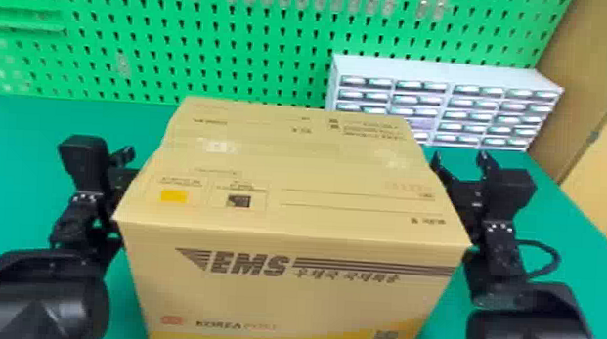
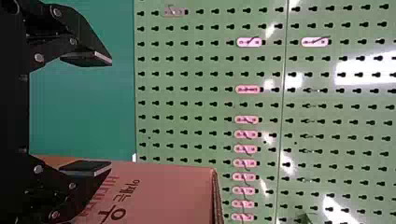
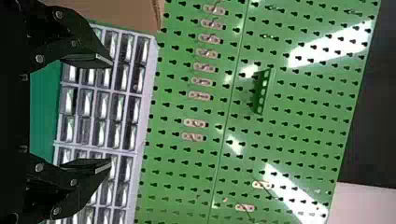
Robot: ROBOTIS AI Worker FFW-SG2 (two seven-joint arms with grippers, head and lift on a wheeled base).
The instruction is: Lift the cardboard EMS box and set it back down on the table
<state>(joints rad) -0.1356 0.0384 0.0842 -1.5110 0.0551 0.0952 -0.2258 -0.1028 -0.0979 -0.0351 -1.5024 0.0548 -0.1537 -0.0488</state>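
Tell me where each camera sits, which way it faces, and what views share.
Head view: on the head, facing forward and down at the box; left arm and right arm show.
Left wrist view: on the left wrist, facing past the open left gripper to the pegboard.
Right wrist view: on the right wrist, facing past the open right gripper to pegboard and drawers.
All share box and pegboard.

The EMS box [image 1: 292, 171] blocks the middle way
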